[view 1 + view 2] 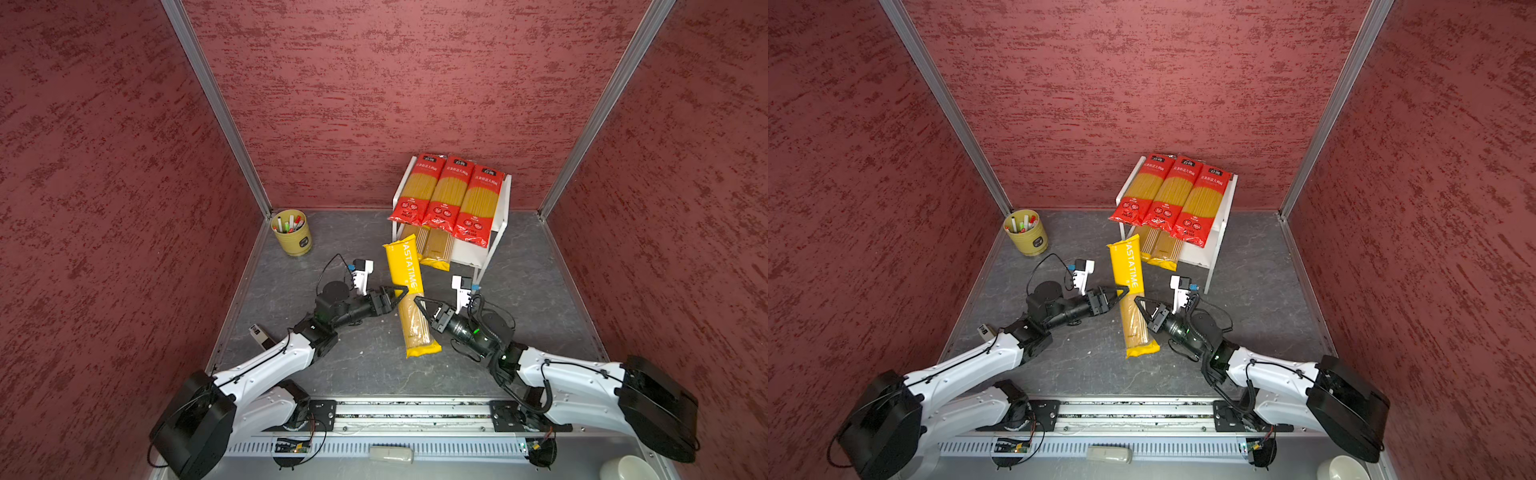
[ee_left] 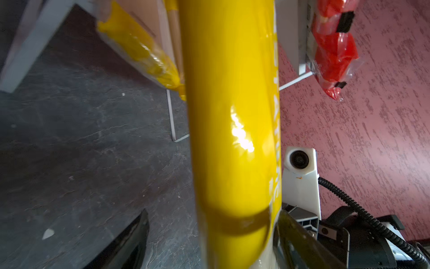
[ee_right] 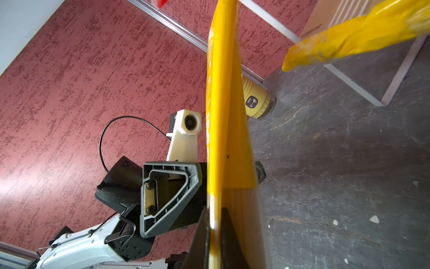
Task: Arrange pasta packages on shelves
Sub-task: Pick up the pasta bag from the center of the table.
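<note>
A yellow pasta package [image 1: 405, 291] [image 1: 1129, 286] with white lettering lies lengthwise in front of the shelves [image 1: 503, 208] [image 1: 1225, 212], its yellow end toward them. My right gripper [image 1: 417, 301] [image 3: 215, 212] is shut on one long edge of this package [image 3: 223, 116]. My left gripper [image 1: 401, 293] [image 2: 211, 213] is open and straddles the package [image 2: 232, 116] from the other side, with floor showing between one finger and the bag. Three red pasta packages [image 1: 449, 195] lie side by side on the top board. Two yellow ones [image 1: 436, 249] lie on the lower board, ends sticking out.
A yellow cup of markers [image 1: 291, 232] stands in the back left corner. A small black and white item [image 1: 259, 336] lies beside the left arm. A white bowl [image 1: 627, 467] sits at the front right, off the table. Red walls close in three sides.
</note>
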